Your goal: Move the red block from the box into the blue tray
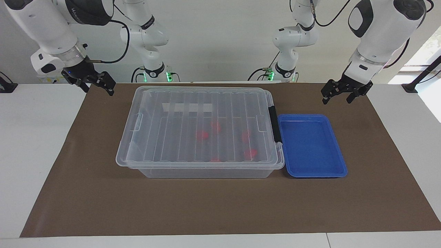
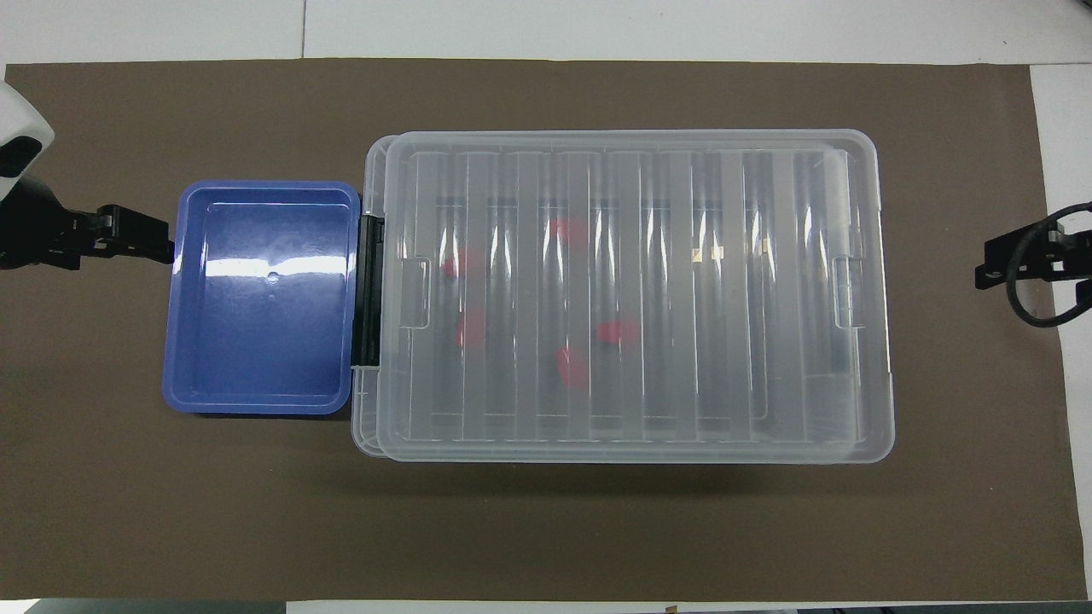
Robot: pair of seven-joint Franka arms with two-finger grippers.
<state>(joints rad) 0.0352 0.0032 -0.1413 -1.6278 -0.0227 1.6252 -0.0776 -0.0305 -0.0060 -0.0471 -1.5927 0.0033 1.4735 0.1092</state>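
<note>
Two arms wait clear of the lidded box, so nothing blocks opening it.
Its latch end touches the empty blue tray; several red blocks lie inside; left gripper spread, right gripper unclear.

A robot lab — four mounted arms, bare walls.
</note>
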